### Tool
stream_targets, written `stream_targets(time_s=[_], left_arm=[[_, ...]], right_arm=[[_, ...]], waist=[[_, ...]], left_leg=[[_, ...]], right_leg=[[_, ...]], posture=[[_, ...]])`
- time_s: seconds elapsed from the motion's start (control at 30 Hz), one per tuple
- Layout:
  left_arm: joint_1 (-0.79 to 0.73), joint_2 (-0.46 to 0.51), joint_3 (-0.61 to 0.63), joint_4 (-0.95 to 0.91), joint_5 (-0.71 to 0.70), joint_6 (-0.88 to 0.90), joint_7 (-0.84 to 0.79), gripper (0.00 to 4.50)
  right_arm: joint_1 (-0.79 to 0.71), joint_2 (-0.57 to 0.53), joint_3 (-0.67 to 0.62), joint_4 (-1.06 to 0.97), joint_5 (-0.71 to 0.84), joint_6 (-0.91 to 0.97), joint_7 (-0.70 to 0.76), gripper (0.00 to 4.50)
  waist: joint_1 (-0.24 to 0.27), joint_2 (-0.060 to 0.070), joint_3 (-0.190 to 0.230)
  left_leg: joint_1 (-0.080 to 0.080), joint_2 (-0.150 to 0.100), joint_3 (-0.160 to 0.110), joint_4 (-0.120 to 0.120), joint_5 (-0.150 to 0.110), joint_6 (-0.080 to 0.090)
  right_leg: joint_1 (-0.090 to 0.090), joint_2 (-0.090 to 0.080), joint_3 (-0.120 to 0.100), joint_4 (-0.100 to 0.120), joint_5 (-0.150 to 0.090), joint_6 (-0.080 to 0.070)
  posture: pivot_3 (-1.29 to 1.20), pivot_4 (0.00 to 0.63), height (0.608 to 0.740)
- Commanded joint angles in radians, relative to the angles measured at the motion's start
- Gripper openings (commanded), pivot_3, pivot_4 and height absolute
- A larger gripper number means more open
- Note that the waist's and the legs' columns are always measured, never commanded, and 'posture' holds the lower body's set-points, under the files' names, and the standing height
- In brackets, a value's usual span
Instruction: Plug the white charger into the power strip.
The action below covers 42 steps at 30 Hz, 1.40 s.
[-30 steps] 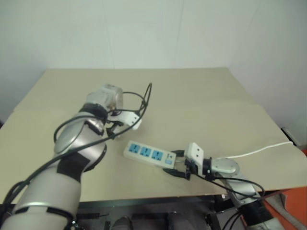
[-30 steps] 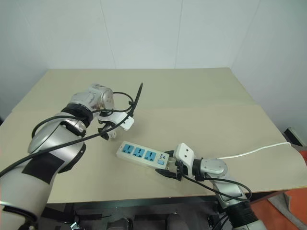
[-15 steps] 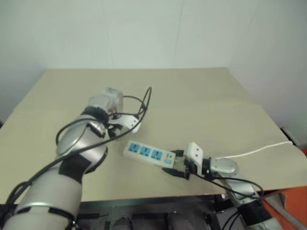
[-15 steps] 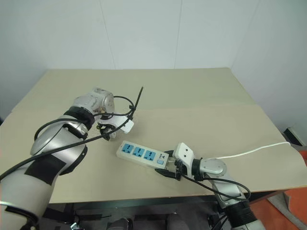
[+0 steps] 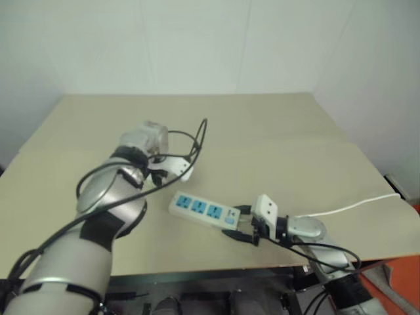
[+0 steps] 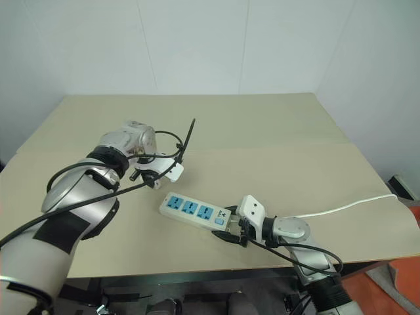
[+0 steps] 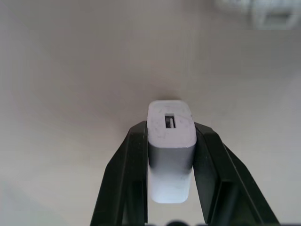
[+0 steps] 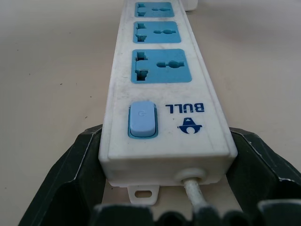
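Observation:
The white charger stands on the tan table, and my left gripper is shut on it, a black finger pressed to each side. That gripper points steeply down just beyond the far end of the power strip. The strip is a long white bar with three blue sockets that lies near the table's front edge. My right gripper grips the strip's switch and cord end, its fingers against both sides.
The strip's thin white cord runs right across the table to its right edge. A black cable loops up from my left wrist. White walls stand behind the table.
My left gripper's fingers have closed onto the charger. The hand has barely shifted. The right arm and the strip have stayed still.

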Motion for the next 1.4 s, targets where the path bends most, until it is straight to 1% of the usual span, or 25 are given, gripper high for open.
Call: stream_targets(time_s=[0.03, 0.1, 0.17, 0.23, 0.27, 0.37, 0.43, 0.5, 0.57, 0.63, 0.77, 0.8, 0.87, 0.93, 1.03, 1.2, 1.4], left_arm=[[-0.113, 0.027, 0.122, -0.037, -0.123, 0.016, -0.086, 0.99], [-0.149, 0.044, 0.197, -0.047, -0.197, 0.043, -0.151, 0.99], [-0.189, 0.069, 0.271, -0.044, -0.33, 0.105, -0.203, 0.99], [-0.191, 0.097, 0.298, -0.067, -0.471, 0.169, -0.215, 0.99], [-0.172, 0.115, 0.293, -0.111, -0.564, 0.226, -0.215, 0.99], [-0.038, 0.205, 0.294, -0.377, -0.942, 0.461, -0.215, 0.99], [0.056, 0.259, 0.324, -0.514, -1.124, 0.593, -0.215, 0.99], [0.162, 0.275, 0.412, -0.604, -1.233, 0.666, -0.215, 0.99], [0.28, 0.268, 0.516, -0.699, -1.33, 0.731, -0.215, 0.99], [0.386, 0.25, 0.584, -0.793, -1.384, 0.818, -0.183, 0.99], [0.582, 0.208, 0.613, -0.977, -1.394, 0.877, -0.105, 0.99], [0.612, 0.194, 0.614, -0.993, -1.389, 0.878, -0.096, 0.99], [0.651, 0.165, 0.618, -1.001, -1.375, 0.869, -0.079, 0.99], [0.679, 0.137, 0.592, -0.985, -1.322, 0.819, -0.064, 0.99], [0.706, 0.117, 0.529, -0.978, -1.228, 0.736, -0.079, 0.99], [0.686, 0.083, 0.454, -0.929, -1.107, 0.645, -0.083, 0.99], [0.668, 0.052, 0.439, -0.865, -1.049, 0.58, -0.102, 0.99]], right_arm=[[-0.015, -0.011, 0.022, 0.046, -0.02, 0.005, 0.015, 3.44], [-0.04, -0.013, 0.025, 0.078, -0.021, -0.018, 0.039, 3.44], [-0.093, -0.014, 0.029, 0.148, -0.023, -0.069, 0.083, 3.44], [-0.155, -0.014, 0.038, 0.236, -0.038, -0.125, 0.117, 3.44], [-0.184, -0.015, 0.044, 0.279, -0.041, -0.154, 0.141, 3.44], [-0.274, -0.007, 0.052, 0.409, -0.017, -0.22, 0.24, 3.44], [-0.324, 0.0, 0.057, 0.49, -0.016, -0.262, 0.291, 3.44], [-0.367, 0.017, 0.05, 0.574, -0.008, -0.321, 0.342, 3.44], [-0.404, 0.033, 0.039, 0.648, 0.004, -0.364, 0.386, 3.44], [-0.434, 0.042, 0.038, 0.709, -0.012, -0.412, 0.4, 3.44], [-0.466, 0.055, 0.034, 0.779, -0.028, -0.461, 0.409, 3.44], [-0.469, 0.059, 0.032, 0.788, -0.031, -0.468, 0.41, 3.44], [-0.471, 0.066, 0.03, 0.801, -0.034, -0.478, 0.406, 3.44], [-0.466, 0.075, 0.026, 0.797, -0.029, -0.475, 0.405, 3.44], [-0.458, 0.083, 0.022, 0.783, -0.033, -0.468, 0.401, 3.44], [-0.443, 0.084, 0.021, 0.776, -0.054, -0.473, 0.394, 3.44], [-0.433, 0.091, 0.021, 0.766, -0.07, -0.474, 0.379, 3.44]], waist=[[0.0, 0.0, 0.0], [-0.001, 0.0, 0.0], [-0.007, 0.0, 0.0], [-0.017, 0.0, 0.0], [-0.02, 0.0, 0.0], [-0.024, 0.002, 0.001], [-0.026, 0.002, 0.001], [-0.025, 0.002, 0.001], [-0.022, 0.002, 0.001], [-0.021, 0.002, 0.001], [-0.019, 0.002, 0.001], [-0.019, 0.002, 0.001], [-0.019, 0.002, 0.001], [-0.02, 0.002, 0.001], [-0.022, 0.002, 0.001], [-0.022, 0.002, 0.001], [-0.025, 0.002, 0.001]], left_leg=[[0.0, 0.0, 0.0, 0.0, 0.0, 0.0], [0.0, 0.0, 0.0, 0.0, 0.0, 0.0], [0.0, 0.0, 0.0, 0.0, 0.0, 0.0], [0.0, 0.0, 0.0, 0.0, 0.0, 0.0], [0.0, 0.0, 0.0, 0.0, 0.0, 0.0], [0.002, 0.001, 0.0, 0.0, 0.0, 0.0], [0.003, 0.001, 0.0, 0.0, 0.0, 0.0], [0.002, 0.001, 0.0, 0.0, 0.0, 0.0], [0.001, 0.001, 0.0, 0.001, 0.0, 0.0], [0.001, 0.001, -0.001, 0.002, 0.0, 0.0], [0.003, 0.001, -0.001, 0.002, 0.0, 0.0], [0.004, 0.001, -0.001, 0.002, 0.0, 0.0], [0.008, 0.001, -0.001, 0.002, 0.0, 0.0], [0.011, 0.001, -0.001, 0.002, 0.0, 0.0], [0.016, 0.001, -0.001, 0.001, 0.0, -0.001], [0.016, 0.001, -0.001, 0.001, 0.0, -0.001], [0.016, 0.001, -0.001, 0.001, 0.0, -0.001]], right_leg=[[0.0, 0.0, 0.0, 0.0, 0.0, 0.0], [0.0, 0.0, 0.0, 0.0, 0.0, 0.0], [0.0, 0.0, 0.0, 0.0, 0.0, 0.0], [0.0, 0.0, 0.0, 0.0, 0.0, 0.0], [0.0, 0.0, 0.0, 0.0, 0.0, 0.0], [0.001, 0.0, 0.001, 0.001, 0.0, 0.0], [0.001, 0.0, 0.001, 0.002, -0.001, 0.001], [0.001, 0.0, 0.001, 0.002, -0.001, 0.0], [0.001, 0.0, 0.0, 0.002, 0.0, 0.0], [0.001, -0.001, -0.001, 0.002, 0.0, -0.001], [0.003, -0.001, -0.001, 0.002, 0.001, -0.003], [0.004, -0.001, -0.001, 0.002, 0.003, -0.006], [0.008, -0.001, -0.001, 0.002, 0.003, -0.005], [0.011, -0.001, -0.002, 0.001, 0.001, -0.003], [0.016, -0.001, -0.001, 0.001, 0.0, -0.002], [0.016, 0.0, -0.001, 0.0, -0.001, -0.002], [0.016, 0.0, -0.001, 0.0, -0.001, -0.002]], posture=[[0.0, 0.15, 0.74], [0.0, 0.15, 0.74], [0.0, 0.15, 0.74], [0.0, 0.15, 0.74], [0.0, 0.15, 0.74], [0.0, 0.15, 0.74], [0.0, 0.15, 0.74], [0.0, 0.15, 0.74], [0.0, 0.15, 0.74], [0.0, 0.15, 0.74], [0.0, 0.15, 0.74], [0.0, 0.15, 0.74], [0.0, 0.15, 0.74], [0.0, 0.15, 0.74], [0.0, 0.15, 0.74], [0.0, 0.15, 0.74], [0.0, 0.15, 0.74]])
